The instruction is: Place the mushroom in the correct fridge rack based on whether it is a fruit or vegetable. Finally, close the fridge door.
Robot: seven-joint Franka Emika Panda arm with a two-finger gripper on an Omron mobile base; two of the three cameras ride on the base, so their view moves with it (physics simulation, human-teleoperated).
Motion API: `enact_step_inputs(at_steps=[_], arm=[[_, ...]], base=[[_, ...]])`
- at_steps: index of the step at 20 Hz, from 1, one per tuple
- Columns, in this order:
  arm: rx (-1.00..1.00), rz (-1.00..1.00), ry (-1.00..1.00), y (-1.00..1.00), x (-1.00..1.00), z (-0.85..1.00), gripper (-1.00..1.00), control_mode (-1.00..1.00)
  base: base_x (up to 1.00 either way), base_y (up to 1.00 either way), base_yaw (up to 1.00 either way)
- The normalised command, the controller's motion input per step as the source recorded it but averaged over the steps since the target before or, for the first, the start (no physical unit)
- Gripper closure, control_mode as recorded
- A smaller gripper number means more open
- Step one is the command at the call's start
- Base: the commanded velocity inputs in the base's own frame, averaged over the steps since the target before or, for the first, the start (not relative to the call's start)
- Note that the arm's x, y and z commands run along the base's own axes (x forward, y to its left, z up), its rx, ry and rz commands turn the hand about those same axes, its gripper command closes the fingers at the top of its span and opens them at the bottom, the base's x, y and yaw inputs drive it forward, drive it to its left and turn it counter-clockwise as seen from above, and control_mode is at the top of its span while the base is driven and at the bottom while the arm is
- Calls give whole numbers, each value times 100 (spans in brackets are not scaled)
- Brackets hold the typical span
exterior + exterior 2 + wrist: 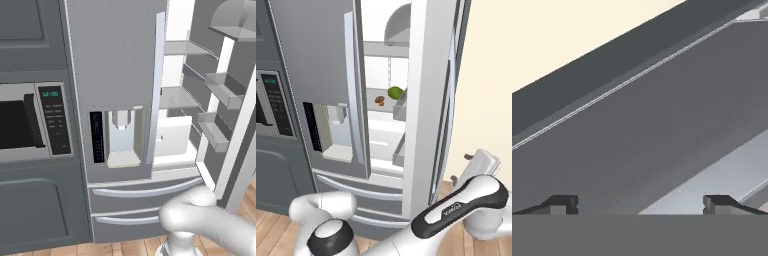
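Observation:
The fridge door (226, 95) stands open, its grey inner bins facing the compartment; in the right base view it is seen edge-on (423, 100). A small brown mushroom (379, 100) lies on a middle glass shelf inside, apart from the arm. My gripper (462, 167) is low on the outer side of the open door, to its right. In the hand view the gripper (641, 205) is open, its dark fingertips (564, 203) wide apart with nothing between them. They face the door's plain grey outer face (637, 140) from close by.
A green item (395, 92) lies on the same shelf, right of the mushroom. The matching door with the water dispenser (120, 135) is shut. Two drawer fronts (140, 192) run below it. A microwave (30, 120) sits at the left. A cream wall (486, 75) stands right of the door.

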Motion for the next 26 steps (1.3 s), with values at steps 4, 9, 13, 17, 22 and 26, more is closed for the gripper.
enact_step_inputs(at_steps=[4,9,13,17,22,26], arm=[[12,22,-3,-37,41,-13,-100,-100],[1,50,-1,20,2,-19,-100,-100],[0,53,-1,59,4,-32,-100,-100],[0,51,-9,79,2,-36,-100,-100],[0,43,-24,88,33,-28,-100,-100],[0,28,-44,78,60,0,-100,-100]], base=[[0,0,0],[0,0,0],[0,0,0],[0,0,0],[0,0,0],[0,0,0]])
